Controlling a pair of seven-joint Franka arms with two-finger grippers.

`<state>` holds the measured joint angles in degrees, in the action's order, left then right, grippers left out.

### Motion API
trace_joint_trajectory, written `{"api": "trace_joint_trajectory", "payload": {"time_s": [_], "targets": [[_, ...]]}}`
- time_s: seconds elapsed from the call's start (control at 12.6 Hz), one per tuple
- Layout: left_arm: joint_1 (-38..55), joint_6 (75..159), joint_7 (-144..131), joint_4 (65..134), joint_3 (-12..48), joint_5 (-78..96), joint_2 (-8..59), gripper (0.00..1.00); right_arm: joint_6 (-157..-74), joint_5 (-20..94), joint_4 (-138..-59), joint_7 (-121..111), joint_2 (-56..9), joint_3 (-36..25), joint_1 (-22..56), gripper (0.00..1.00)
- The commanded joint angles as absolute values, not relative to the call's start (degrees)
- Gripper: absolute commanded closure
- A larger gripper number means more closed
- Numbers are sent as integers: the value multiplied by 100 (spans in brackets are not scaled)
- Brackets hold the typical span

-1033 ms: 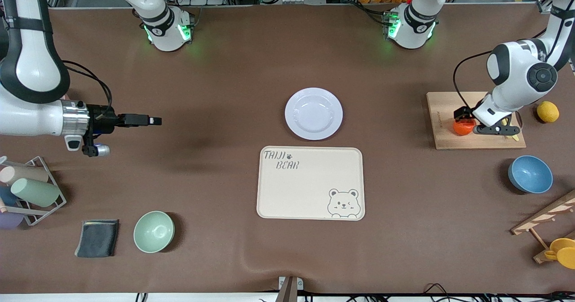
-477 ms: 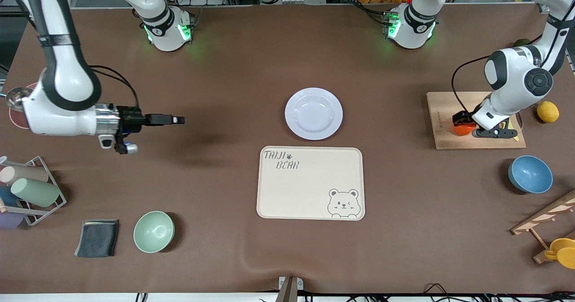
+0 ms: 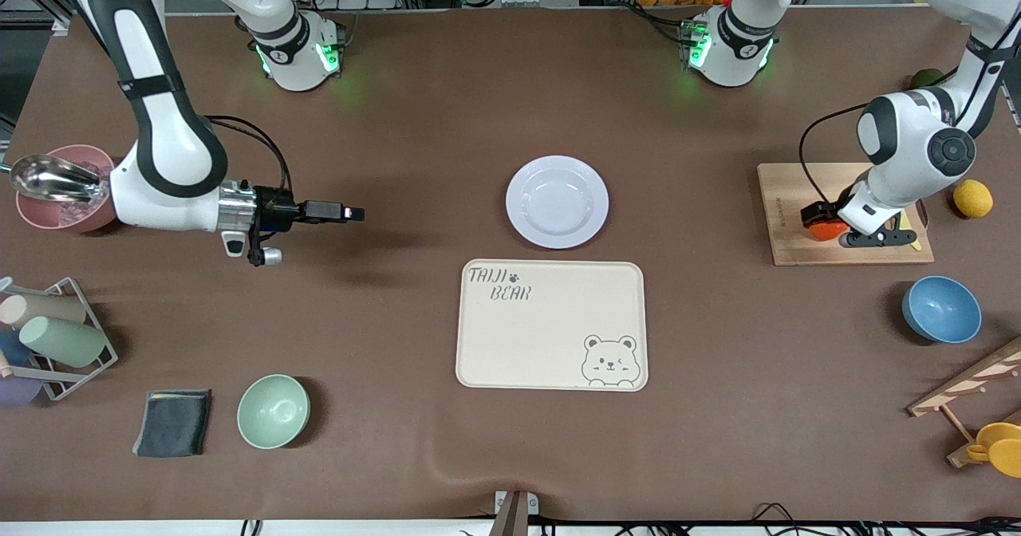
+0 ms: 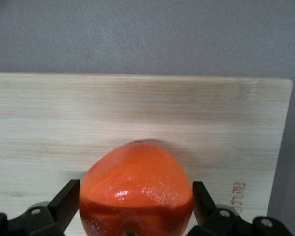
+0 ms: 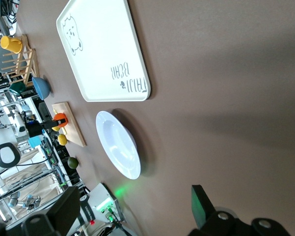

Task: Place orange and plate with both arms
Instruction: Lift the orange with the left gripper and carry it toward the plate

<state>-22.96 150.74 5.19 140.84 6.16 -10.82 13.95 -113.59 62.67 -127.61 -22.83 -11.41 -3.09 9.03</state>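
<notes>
The orange (image 3: 821, 230) sits on a wooden cutting board (image 3: 790, 201) at the left arm's end of the table. My left gripper (image 3: 829, 229) is down over it, open, with one finger on each side of the orange (image 4: 136, 189); the board (image 4: 137, 108) shows under it. The pale plate (image 3: 557, 201) lies in the table's middle, just farther from the front camera than the cream bear tray (image 3: 550, 325). My right gripper (image 3: 351, 214) is open and empty over bare table toward the right arm's end, pointing at the plate (image 5: 119, 143).
A yellow fruit (image 3: 973, 198) lies beside the board. A blue bowl (image 3: 941, 309) and a wooden rack (image 3: 969, 388) stand nearer the front camera. A green bowl (image 3: 273, 411), dark cloth (image 3: 172, 422), cup rack (image 3: 48, 336) and pink bowl (image 3: 60, 201) are at the right arm's end.
My right gripper has moved across the table toward the plate. My left gripper has settled a little lower round the orange, which stays on the board.
</notes>
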Motion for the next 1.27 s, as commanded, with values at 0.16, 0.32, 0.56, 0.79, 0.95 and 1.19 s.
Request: {"api": "trace_joint_trajectory", "payload": {"time_s": [0.16, 0.32, 0.56, 0.79, 0.95, 1.19], "targets": [[-2505, 15126, 422, 14054, 668, -1116, 1362, 72, -11908, 7055, -13227, -2968, -1046, -352, 1265, 0], [-2505, 15091, 370, 14054, 677, -1116, 1301, 74, -12066, 7330, -13307, -3067, -1081, -352, 1450, 0], [-2470, 14995, 89, 14010, 938, -1125, 854, 85, -12357, 7584, -13377, -3172, -1125, -352, 1696, 0], [-2478, 14066, -639, 13458, 1588, -1125, 686, 98, -12524, 7926, -13561, -3750, -1169, -352, 1767, 0], [-2470, 13485, -939, 13080, 1914, -1125, 589, 98, -12559, 7998, -13588, -3806, -1186, -352, 1775, 0], [-2478, 12650, -1256, 12579, 2564, -1108, 589, 98, -12726, 8217, -13605, -3936, -1274, -352, 1933, 0]]}}
